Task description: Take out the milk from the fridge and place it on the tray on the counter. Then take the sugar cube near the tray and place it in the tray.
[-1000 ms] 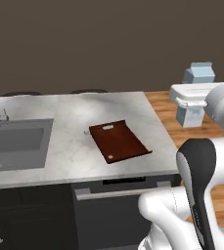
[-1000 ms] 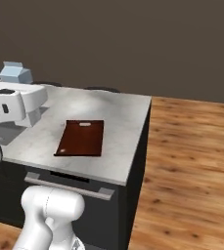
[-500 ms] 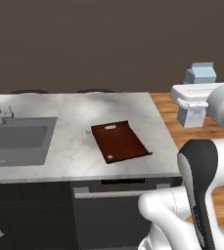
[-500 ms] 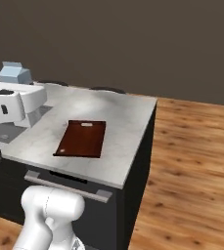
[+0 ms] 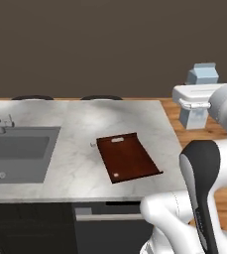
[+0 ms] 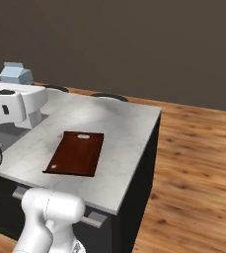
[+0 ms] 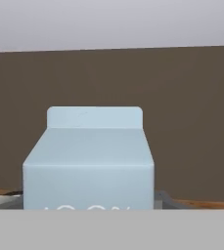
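One pale blue milk (image 7: 89, 163) carton, gabled top, upright.

The white arm rises from the base, elbow bent, forearm reaching level. The end effector (image 5: 198, 101) sits level at its far end, closed around the milk (image 5: 202, 74).

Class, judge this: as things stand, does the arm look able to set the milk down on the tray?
Probably yes: the milk sits held in the tool, and the tray lies bare on the counter, nothing between.
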